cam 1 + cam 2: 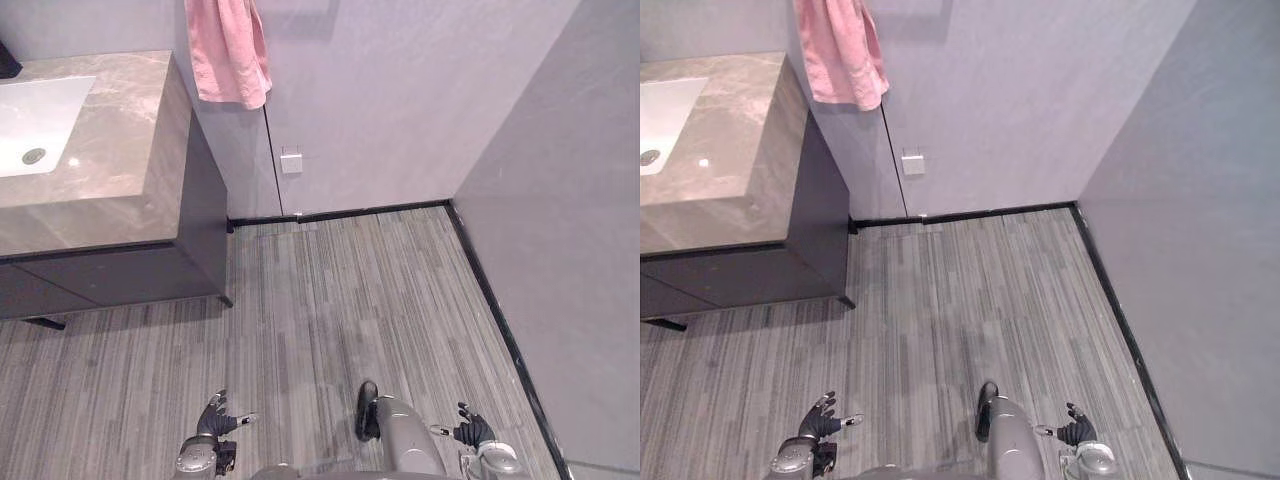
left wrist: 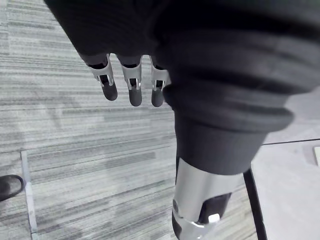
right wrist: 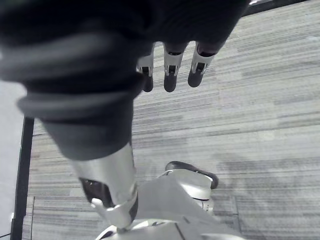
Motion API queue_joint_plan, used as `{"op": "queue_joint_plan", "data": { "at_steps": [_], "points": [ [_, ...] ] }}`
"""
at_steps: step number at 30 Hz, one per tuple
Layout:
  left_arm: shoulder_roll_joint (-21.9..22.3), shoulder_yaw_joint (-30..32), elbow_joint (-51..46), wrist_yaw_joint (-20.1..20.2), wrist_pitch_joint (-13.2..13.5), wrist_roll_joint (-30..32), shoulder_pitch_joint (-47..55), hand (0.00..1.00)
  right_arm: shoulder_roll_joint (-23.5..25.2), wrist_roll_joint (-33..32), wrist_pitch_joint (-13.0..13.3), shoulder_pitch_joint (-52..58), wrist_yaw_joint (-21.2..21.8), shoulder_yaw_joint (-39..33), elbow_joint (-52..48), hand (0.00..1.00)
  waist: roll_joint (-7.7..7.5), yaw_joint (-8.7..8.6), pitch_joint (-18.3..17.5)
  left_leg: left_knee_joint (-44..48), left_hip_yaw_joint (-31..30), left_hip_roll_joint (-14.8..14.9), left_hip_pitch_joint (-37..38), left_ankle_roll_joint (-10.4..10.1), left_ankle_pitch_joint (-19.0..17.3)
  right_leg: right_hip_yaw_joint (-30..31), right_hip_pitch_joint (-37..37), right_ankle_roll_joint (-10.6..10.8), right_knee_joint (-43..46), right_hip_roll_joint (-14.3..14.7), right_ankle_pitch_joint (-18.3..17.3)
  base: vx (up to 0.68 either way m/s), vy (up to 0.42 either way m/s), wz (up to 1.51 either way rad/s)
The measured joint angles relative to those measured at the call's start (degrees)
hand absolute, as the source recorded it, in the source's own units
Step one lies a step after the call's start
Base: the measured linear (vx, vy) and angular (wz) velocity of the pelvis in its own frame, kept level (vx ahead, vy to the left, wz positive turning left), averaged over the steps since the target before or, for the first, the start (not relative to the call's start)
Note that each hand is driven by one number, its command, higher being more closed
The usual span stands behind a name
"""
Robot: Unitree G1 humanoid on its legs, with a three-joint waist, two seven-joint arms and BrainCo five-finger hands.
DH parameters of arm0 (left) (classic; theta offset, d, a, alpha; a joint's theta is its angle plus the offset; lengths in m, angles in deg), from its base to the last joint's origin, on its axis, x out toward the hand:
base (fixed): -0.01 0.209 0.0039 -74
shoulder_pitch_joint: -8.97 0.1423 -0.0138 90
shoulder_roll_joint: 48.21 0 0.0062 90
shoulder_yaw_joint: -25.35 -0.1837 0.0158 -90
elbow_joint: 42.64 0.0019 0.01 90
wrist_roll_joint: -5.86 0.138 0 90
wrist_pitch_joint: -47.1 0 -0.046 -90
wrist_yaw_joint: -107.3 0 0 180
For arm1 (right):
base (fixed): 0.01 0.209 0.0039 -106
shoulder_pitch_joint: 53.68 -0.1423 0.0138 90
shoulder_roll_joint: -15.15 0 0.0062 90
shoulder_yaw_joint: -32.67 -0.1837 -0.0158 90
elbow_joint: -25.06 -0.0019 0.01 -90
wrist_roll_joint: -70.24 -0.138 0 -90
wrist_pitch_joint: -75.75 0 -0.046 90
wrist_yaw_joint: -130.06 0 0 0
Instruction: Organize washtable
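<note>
The washtable (image 1: 120, 160) stands at the far left, a grey marble counter with a white sink (image 1: 35, 115) set into it, on a dark cabinet (image 1: 120, 272). A pink towel (image 1: 228, 50) hangs on the wall just right of the counter. A small black object (image 1: 7, 62) shows at the counter's back edge, cut off by the view. My left hand (image 1: 216, 420) and right hand (image 1: 472, 431) hang low over the floor, far from the washtable. Both are open with relaxed straight fingers (image 2: 131, 85) (image 3: 171, 75), and nothing is held.
Striped grey wood floor (image 1: 340, 310) stretches between me and the washtable. Grey walls close the back and the right side, with a black skirting (image 1: 500, 320) along them. A small white wall socket (image 1: 291, 162) sits below the towel.
</note>
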Motion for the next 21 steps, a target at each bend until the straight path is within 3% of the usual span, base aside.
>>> {"op": "queue_joint_plan", "data": {
  "at_steps": [1, 2, 3, 6, 8, 11, 12, 13, 14, 15, 17, 18, 20, 21],
  "points": [
    [0.8, 0.07, -0.01, 0.04, 0.0, 0.0, 0.44, 0.0, 0.01, -0.11, -0.1, 0.33, -0.03, 0.0, 0.18, 0.0, 0.66, 0.18, 0.26, 10.17, -1.08, 2.44, -3.57, -1.3, 2.2, -0.69, 4.75, -0.46, -3.39, 1.22, -0.27, 0.48, -0.246, 0.16],
    [1.12, 0.07, 0.01, 0.06, -0.02, 0.0, 0.74, 0.0, 0.09, -0.2, -0.09, 0.61, -0.06, 0.01, 0.15, 0.0, 0.77, 0.15, 0.3, 14.72, -0.99, 3.54, -4.49, -1.38, 1.96, -0.88, 7.4, -0.62, -5.07, 1.88, -0.37, 0.46, -0.195, 0.13],
    [1.63, 0.06, -0.04, 0.14, -0.02, -0.02, 1.16, 0.0, 0.21, -0.52, -0.04, 1.29, -0.13, 0.01, -0.34, 0.0, 0.49, 0.28, 0.41, 21.83, 0.52, 5.48, -6.09, -0.9, 1.66, -1.04, 12.79, -0.73, -8.51, 2.84, -0.44, 0.34, -0.131, 0.05],
    [2.21, 0.22, -1.12, 0.13, 0.02, -0.08, 0.78, 0.0, 0.17, -2.08, 0.57, 1.06, -1.35, -0.32, -2.29, 0.0, -0.41, 1.84, 0.74, 26.7, 3.98, 6.23, -12.55, 2.4, -0.28, 0.52, 19.05, -0.91, -13.9, 3.27, -0.55, 0.32, -0.093, -0.17],
    [2.22, 0.94, -1.56, 0.04, 0.04, -0.34, 0.64, 0.0, 0.4, -2.51, 1.07, 0.3, -1.56, -1.09, -2.35, 0.0, -0.24, 2.23, 0.79, 23.25, 5.05, 5.84, -18.04, 3.44, -0.88, 1.22, 21.23, -0.88, -16.03, 3.22, -0.53, 0.29, 0.02, -0.26],
    [2.02, 1.15, -1.58, -0.03, 0.03, -1.73, 0.11, 0.0, 0.85, -2.57, 1.11, 0.47, -1.87, -2.66, -1.98, 0.0, -1.01, 3.23, 1.19, 4.94, 5.42, 1.74, -21.07, 3.66, -0.13, 2.36, 25.05, 1.28, -18.49, 0.79, -1.4, 0.28, 0.136, -0.25],
    [2.06, 1.04, -1.58, -0.03, 0.04, -1.73, -0.01, 0.0, 0.34, -2.58, 1.13, 0.6, -2.2, -2.79, -1.82, 0.0, -0.67, 3.1, 1.05, -5.15, 4.58, -0.4, -21.03, 3.9, 3.58, 2.35, 26.0, 2.82, -19.0, 0.04, -2.3, 0.29, 0.227, -0.04],
    [2.05, 1.05, -1.57, -0.05, 0.1, -1.73, 0.0, 0.0, 0.1, -2.58, 1.13, 0.83, -2.35, -2.77, -1.57, 0.0, -0.34, 3.17, 0.96, -9.53, 3.78, -1.1, -20.94, 4.37, 5.96, 2.46, 26.47, 3.92, -19.03, -0.04, -3.01, 0.39, 0.323, -0.23],
    [1.65, 1.11, -1.52, -0.2, 0.11, -1.75, 0.5, 0.0, 0.14, -2.58, 1.03, 0.95, -2.38, -2.56, -1.18, 0.0, -0.26, 3.73, 0.77, -11.64, 2.77, -1.75, -20.18, 6.17, 13.51, 3.73, 27.21, 5.49, -19.0, -0.5, -4.17, 0.35, 0.28, -0.27],
    [0.51, 1.13, -1.48, -0.21, 0.03, -1.76, 0.71, 0.0, 1.19, -2.68, 1.07, 0.8, -2.32, -2.13, -1.24, 0.0, -1.85, 3.7, 0.34, -10.85, 2.94, -3.92, -20.37, 8.64, 12.87, 4.5, 27.65, 6.59, -19.46, -2.16, -4.94, 0.39, 0.232, -0.2],
    [-0.1, 1.34, -1.5, -0.17, 0.05, -1.76, -0.07, 0.0, 1.66, -2.99, 1.05, 0.9, -2.3, -2.2, -1.07, 0.0, -3.89, 3.77, 0.0, -6.8, 3.42, -5.74, -22.88, 10.67, 9.03, 4.54, 27.06, 7.7, -18.61, -4.46, -5.57, 0.4, 0.181, 0.03],
    [0.05, 1.55, -1.43, -0.07, -0.01, -1.79, -0.07, 0.0, 1.57, -2.99, 1.05, 0.64, -2.3, -2.33, -1.15, 0.0, -4.08, 4.16, 0.06, -5.03, 4.08, -5.91, -23.05, 11.15, 7.16, 5.51, 26.04, 8.15, -15.96, -5.38, -5.85, 0.48, 0.264, -0.19],
    [-0.21, 2.77, -1.4, -0.06, -0.06, -1.75, 0.31, 0.0, 1.9, -2.96, 1.07, 0.51, -2.18, -2.19, -1.48, 0.0, -4.1, 4.86, 0.02, -4.78, 5.38, -6.8, -18.73, 12.2, 3.83, 9.4, 19.99, 9.53, 1.87, -7.77, -5.68, 0.4, 0.229, -0.25],
    [-0.49, 2.75, -1.48, -0.09, -0.05, -1.76, 0.53, 0.0, 2.13, -2.9, 1.07, 0.52, -2.11, -2.08, -1.51, 0.0, -4.25, 4.72, -0.07, -5.25, 5.71, -7.1, -17.16, 12.45, 3.14, 10.24, 18.04, 11.41, 7.79, -8.63, -4.59, 0.43, 0.148, 0.0]
  ]
}}
